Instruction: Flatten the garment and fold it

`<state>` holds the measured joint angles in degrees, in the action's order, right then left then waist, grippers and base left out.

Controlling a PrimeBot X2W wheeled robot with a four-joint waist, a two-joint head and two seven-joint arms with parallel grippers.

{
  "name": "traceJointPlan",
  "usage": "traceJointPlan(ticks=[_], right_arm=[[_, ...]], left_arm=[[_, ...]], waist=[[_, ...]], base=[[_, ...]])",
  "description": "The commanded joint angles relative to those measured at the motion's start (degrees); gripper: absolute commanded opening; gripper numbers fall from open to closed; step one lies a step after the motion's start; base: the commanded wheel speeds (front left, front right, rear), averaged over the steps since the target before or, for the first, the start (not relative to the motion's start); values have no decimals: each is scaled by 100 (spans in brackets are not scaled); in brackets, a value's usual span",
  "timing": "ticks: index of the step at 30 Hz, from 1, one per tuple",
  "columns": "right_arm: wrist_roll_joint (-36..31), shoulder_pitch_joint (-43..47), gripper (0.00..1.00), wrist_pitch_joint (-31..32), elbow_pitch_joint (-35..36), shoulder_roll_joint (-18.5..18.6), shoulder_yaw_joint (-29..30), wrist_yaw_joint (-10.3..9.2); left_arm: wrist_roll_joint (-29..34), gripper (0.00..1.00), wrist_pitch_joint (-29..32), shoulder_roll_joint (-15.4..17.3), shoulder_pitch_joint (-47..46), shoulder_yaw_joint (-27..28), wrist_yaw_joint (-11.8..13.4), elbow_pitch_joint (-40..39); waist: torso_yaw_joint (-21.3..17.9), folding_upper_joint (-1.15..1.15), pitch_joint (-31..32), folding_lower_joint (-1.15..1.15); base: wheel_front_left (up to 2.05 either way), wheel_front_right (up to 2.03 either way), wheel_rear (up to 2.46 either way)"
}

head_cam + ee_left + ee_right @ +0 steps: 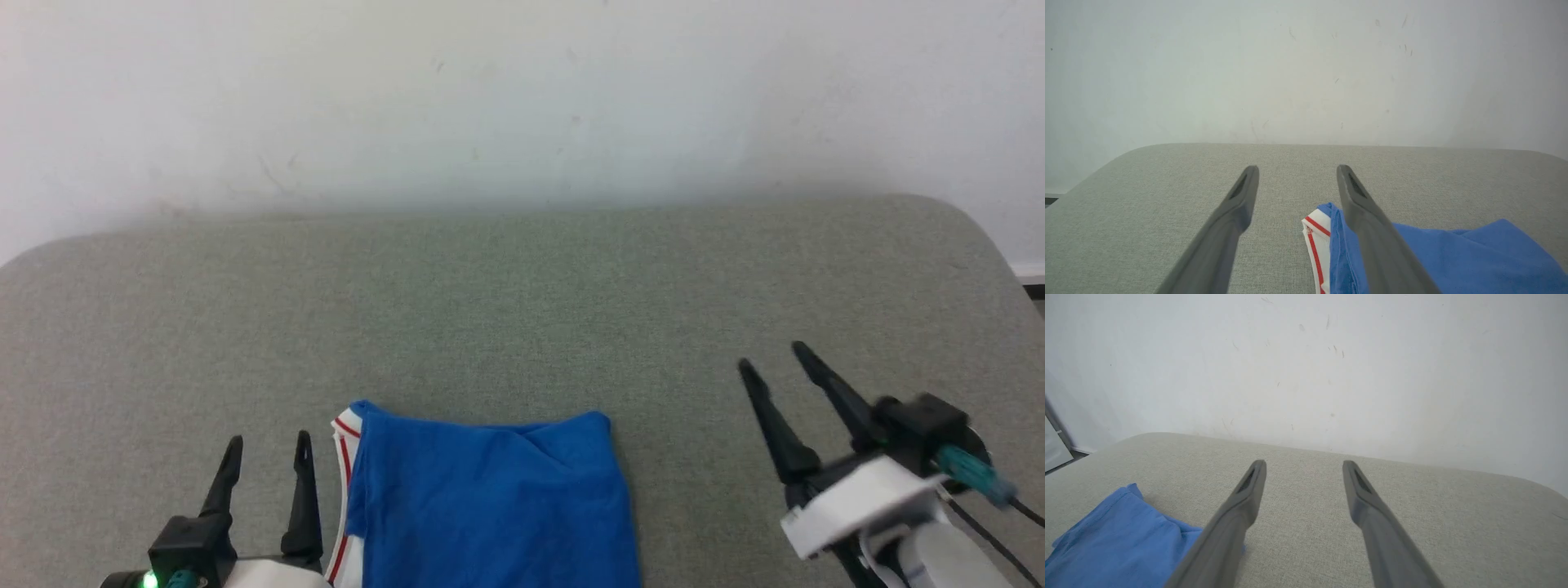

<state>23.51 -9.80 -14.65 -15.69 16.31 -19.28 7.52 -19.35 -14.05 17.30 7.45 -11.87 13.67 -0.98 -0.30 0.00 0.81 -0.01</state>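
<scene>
The garment (490, 498) lies folded into a blue rectangle at the near middle of the grey padded surface (522, 310), with white red-striped trim along its left edge. My left gripper (269, 445) stands open just left of that trim, holding nothing. In the left wrist view the garment (1474, 257) sits under and right of my left gripper (1297, 168). My right gripper (771, 355) is open and raised to the right of the cloth, well apart from it. The right wrist view has the garment (1122, 543) at lower left, beside my right gripper (1304, 463).
A pale wall (522, 98) rises right behind the padded surface. The surface has rounded far corners (963, 216). Bare grey fabric stretches beyond and to both sides of the cloth. A dark floor strip (1030, 282) shows at the far right.
</scene>
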Motion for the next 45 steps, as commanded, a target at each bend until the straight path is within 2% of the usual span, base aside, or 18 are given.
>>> traceJointPlan(ticks=[1, 7, 11, 15, 18, 23, 28, 30, 32, 35, 39, 42, 45], right_arm=[[-144, 235, 100, 5, 224, -73, 232, -3], [-724, 1292, 100, 484, 1428, -520, 1378, -3], [-635, 1739, 100, 956, 1850, -901, 2235, -3], [-69, 1857, 100, 1557, 1836, -1083, 3149, -3], [447, 1813, 100, 2167, 1637, -1160, 3624, -3], [1417, 1682, 100, 3621, 842, -1232, 3949, -3], [2528, 1421, 100, 5189, -104, -1326, 3666, -3], [3062, 1242, 100, 5591, -439, -1337, 3380, -3], [3661, 1034, 100, 5731, -741, -1340, 2954, -3], [4238, 728, 100, 5616, -1056, -1341, 2185, -3], [4617, 332, 100, 5169, -1310, -1342, 1223, -3], [4615, 38, 100, 4692, -1568, -1342, 714, -3], [4697, -188, 100, 4495, -1838, -1342, 277, -3]], left_arm=[[-50, 100, 25, 41, 87, 8, 9, 26], [-104, 100, 43, 64, 147, -7, -11, 136], [-150, 100, 36, 55, 154, 6, -8, 206], [-197, 100, 11, 47, 169, 73, 19, 237], [-229, 100, -10, 55, 187, 139, 31, 237], [-230, 100, -33, 42, 142, 138, 11, 247], [-225, 100, -48, 22, 39, 102, -39, 289], [-228, 100, -53, 19, -8, 92, -64, 309], [-228, 100, -57, 15, -48, 85, -80, 327], [-227, 100, -63, 8, -104, 66, -110, 358], [-220, 100, -68, -13, -181, 24, -148, 403], [-214, 100, -72, -42, -237, -4, -163, 426], [-205, 100, -76, -67, -282, -29, -174, 454]], waist=[[-93, 0, 96, 1], [-140, 0, 171, 1], [-146, 0, 170, 1], [-140, 0, 137, 1], [-123, 0, 113, 1], [-3, 0, 49, 1], [136, 0, -11, 1], [189, 0, -35, 1], [237, 0, -59, 1], [302, 0, -101, 1], [401, 0, -156, 1], [468, 0, -209, 1], [512, 0, -243, 1]], base=[[0, 0, 0], [0, 0, 0], [0, 0, 0], [0, 0, 0], [0, 0, 0], [0, 0, 0], [0, 0, 0], [0, 0, 0], [0, 0, 0], [0, 0, 0], [0, 0, 0], [0, 0, 0], [0, 0, 0]])
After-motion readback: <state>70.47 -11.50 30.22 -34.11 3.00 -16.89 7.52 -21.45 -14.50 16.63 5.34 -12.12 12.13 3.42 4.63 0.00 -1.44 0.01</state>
